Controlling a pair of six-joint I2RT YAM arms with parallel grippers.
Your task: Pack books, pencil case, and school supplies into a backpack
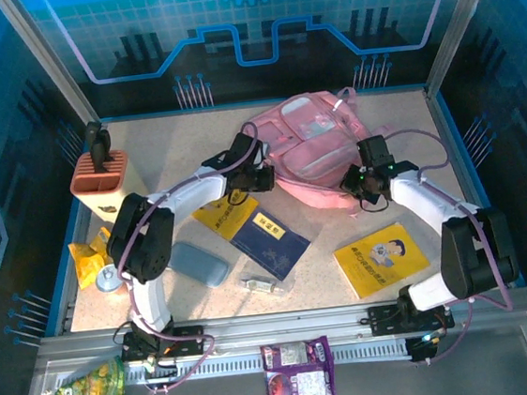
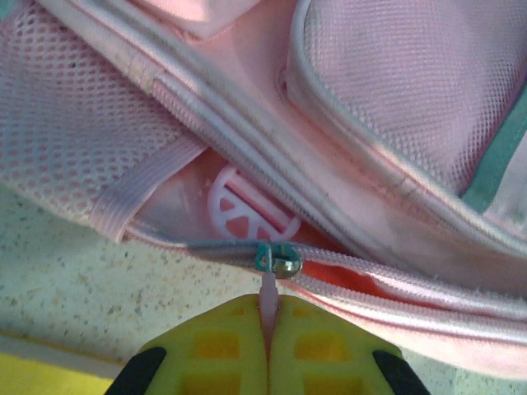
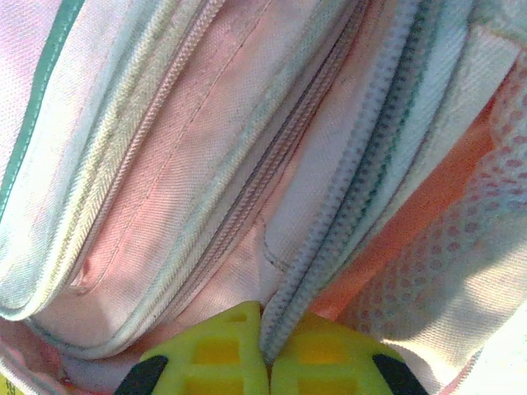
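Note:
The pink backpack [image 1: 308, 151] lies at the back middle of the table. My left gripper [image 1: 259, 175] is at its left side, shut on the pink zipper pull [image 2: 268, 298] just below the metal slider [image 2: 282, 261]. My right gripper [image 1: 357, 181] is at the backpack's [image 3: 206, 164] right side, shut on a fold of its zipper tape [image 3: 284, 325]. A yellow book [image 1: 222, 212], a navy book [image 1: 271, 240] and a second yellow book [image 1: 380, 258] lie flat in front. The grey-blue pencil case [image 1: 201, 263] and a small clear, silvery supply [image 1: 262, 283] lie near the front edge.
A beige, orange-topped block [image 1: 101, 178] stands at the back left. A yellow snack bag [image 1: 89, 259] lies at the left edge. A green snack bag [image 1: 90, 393] and purple packets [image 1: 299, 371] rest on the front ledge.

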